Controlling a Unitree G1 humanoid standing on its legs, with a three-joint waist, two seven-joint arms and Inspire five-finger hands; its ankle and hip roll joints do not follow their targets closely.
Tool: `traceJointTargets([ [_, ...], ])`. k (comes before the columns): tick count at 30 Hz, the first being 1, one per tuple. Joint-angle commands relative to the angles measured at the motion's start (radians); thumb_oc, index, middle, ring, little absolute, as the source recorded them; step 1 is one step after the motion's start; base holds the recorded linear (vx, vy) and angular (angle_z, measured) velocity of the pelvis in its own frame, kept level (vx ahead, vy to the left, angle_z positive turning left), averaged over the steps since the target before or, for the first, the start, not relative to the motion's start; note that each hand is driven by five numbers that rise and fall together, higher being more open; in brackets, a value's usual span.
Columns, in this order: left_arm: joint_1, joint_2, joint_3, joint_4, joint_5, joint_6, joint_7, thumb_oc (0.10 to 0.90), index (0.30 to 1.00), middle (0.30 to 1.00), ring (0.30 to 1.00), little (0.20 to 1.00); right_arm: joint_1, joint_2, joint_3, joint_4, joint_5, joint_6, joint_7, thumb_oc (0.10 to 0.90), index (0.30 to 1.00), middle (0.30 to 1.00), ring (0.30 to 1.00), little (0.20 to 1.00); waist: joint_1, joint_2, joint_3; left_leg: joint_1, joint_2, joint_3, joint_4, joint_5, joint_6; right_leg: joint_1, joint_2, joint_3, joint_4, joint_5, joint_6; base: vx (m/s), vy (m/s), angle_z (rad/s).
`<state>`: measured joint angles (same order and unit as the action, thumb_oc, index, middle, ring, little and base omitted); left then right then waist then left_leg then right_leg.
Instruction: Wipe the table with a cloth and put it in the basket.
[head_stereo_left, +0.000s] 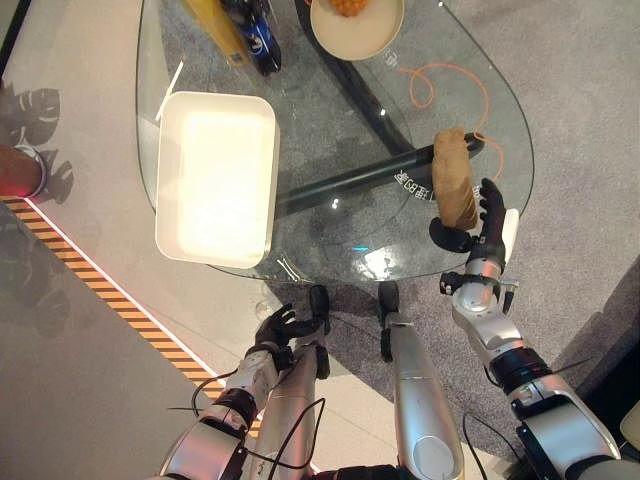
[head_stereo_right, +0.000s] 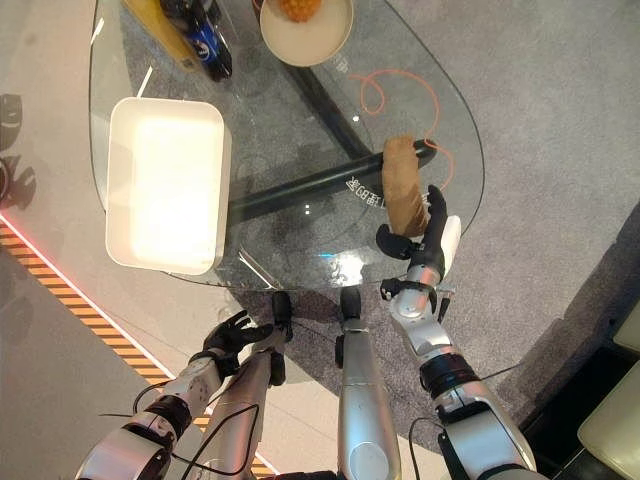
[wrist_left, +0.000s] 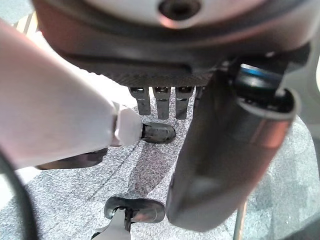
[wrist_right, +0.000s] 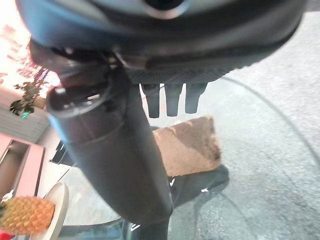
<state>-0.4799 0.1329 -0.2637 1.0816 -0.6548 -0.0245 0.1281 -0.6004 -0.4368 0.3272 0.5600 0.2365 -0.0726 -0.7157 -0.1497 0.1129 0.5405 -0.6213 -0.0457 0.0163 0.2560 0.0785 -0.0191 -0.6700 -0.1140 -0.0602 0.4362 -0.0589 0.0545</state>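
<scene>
A folded brown cloth (head_stereo_left: 455, 175) lies on the glass table (head_stereo_left: 340, 130) near its right edge; the right wrist view has the cloth (wrist_right: 192, 145) just past my straight fingers (wrist_right: 172, 100). My right hand (head_stereo_left: 487, 225) is open at the cloth's near end, with the thumb beside it, and I cannot tell whether it touches. The white rectangular basket (head_stereo_left: 268, 190) stands empty on the table's left side. Below the table's near edge my left hand (head_stereo_left: 285, 325) hangs open and holds nothing.
At the table's far end are a cream bowl (head_stereo_left: 355, 30) with a pineapple (wrist_right: 25, 215), a dark blue bottle (head_stereo_left: 258, 35) and a yellow packet (head_stereo_left: 215, 25). An orange cable (head_stereo_left: 440, 85) loops under the glass. A striped floor line (head_stereo_left: 90, 280) runs on the left.
</scene>
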Motion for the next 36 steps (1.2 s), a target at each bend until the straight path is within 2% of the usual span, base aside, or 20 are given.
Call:
traceJointTargets([
  [1, 0.031, -0.007, -0.001, 0.013, -0.04, -0.016, 0.025, 0.8, 0.9, 0.9, 0.9, 0.9, -0.049, -0.071, -0.015, -0.138, -0.037, -0.019, -0.065, 0.8, 0.9, 0.9, 0.9, 0.9, -0.018, 0.005, -0.021, -0.075, 0.027, 0.055, 0.139, -0.109, 0.009, -0.056, -0.03, -0.005, 0.008, -0.005, -0.011, 0.06, 0.043, -0.03],
  [13, -0.035, -0.011, -0.012, -0.013, -0.077, 0.001, 0.059, 0.8, 0.9, 0.9, 0.9, 0.9, -0.193, -0.101, 0.009, -0.094, 0.022, 0.059, -0.151, 0.8, 0.9, 0.9, 0.9, 0.9, 0.004, 0.03, -0.021, -0.241, 0.027, 0.034, 0.203, -0.109, 0.018, -0.242, -0.033, 0.045, 0.096, -0.011, 0.001, 0.04, 0.018, 0.0],
  [21, -0.08, -0.003, -0.028, -0.01, -0.102, 0.027, 0.078, 0.8, 0.9, 0.9, 0.9, 0.9, -0.294, -0.103, 0.038, 0.007, 0.093, 0.139, -0.267, 0.8, 0.9, 0.9, 0.9, 0.9, 0.023, 0.044, -0.021, -0.352, 0.025, 0.022, 0.242, -0.11, 0.021, -0.354, -0.033, 0.075, 0.15, -0.013, 0.011, 0.03, 0.007, 0.02],
  [28, -0.104, 0.008, -0.038, -0.011, -0.125, 0.038, 0.064, 0.8, 0.9, 0.9, 0.9, 0.9, -0.352, -0.093, 0.073, 0.073, 0.15, 0.173, -0.223, 0.8, 0.9, 0.9, 0.9, 0.9, 0.035, 0.059, -0.021, -0.401, 0.017, 0.013, 0.25, -0.104, 0.019, -0.405, -0.025, 0.093, 0.164, -0.011, 0.016, 0.0, 0.0, 0.0],
  [32, -0.12, 0.017, -0.039, -0.006, -0.125, 0.05, 0.055, 0.8, 0.9, 0.9, 0.9, 0.9, -0.378, -0.08, 0.093, 0.119, 0.199, 0.218, -0.2, 0.8, 0.9, 0.9, 0.9, 0.9, 0.043, 0.058, -0.021, -0.415, 0.011, 0.006, 0.253, -0.103, 0.015, -0.413, -0.02, 0.1, 0.158, -0.006, 0.021, 0.0, 0.0, 0.0],
  [34, -0.126, 0.022, -0.04, 0.0, -0.124, 0.049, 0.047, 0.8, 0.9, 0.9, 0.9, 0.9, -0.385, -0.073, 0.106, 0.15, 0.25, 0.238, -0.197, 0.484, 0.629, 0.629, 0.629, 0.584, 0.047, 0.057, -0.021, -0.419, 0.009, 0.005, 0.253, -0.102, 0.014, -0.416, -0.019, 0.101, 0.153, -0.001, 0.024, 0.0, 0.0, 0.0],
  [36, -0.129, 0.025, -0.041, -0.002, -0.125, 0.049, 0.046, 0.8, 0.9, 0.9, 0.9, 0.9, -0.386, -0.066, 0.11, 0.167, 0.27, 0.25, -0.181, 0.1, 0.3, 0.3, 0.3, 0.2, 0.049, 0.056, -0.021, -0.426, 0.006, 0.003, 0.254, -0.101, 0.014, -0.421, -0.017, 0.103, 0.151, 0.002, 0.025, 0.0, 0.0, 0.0],
])
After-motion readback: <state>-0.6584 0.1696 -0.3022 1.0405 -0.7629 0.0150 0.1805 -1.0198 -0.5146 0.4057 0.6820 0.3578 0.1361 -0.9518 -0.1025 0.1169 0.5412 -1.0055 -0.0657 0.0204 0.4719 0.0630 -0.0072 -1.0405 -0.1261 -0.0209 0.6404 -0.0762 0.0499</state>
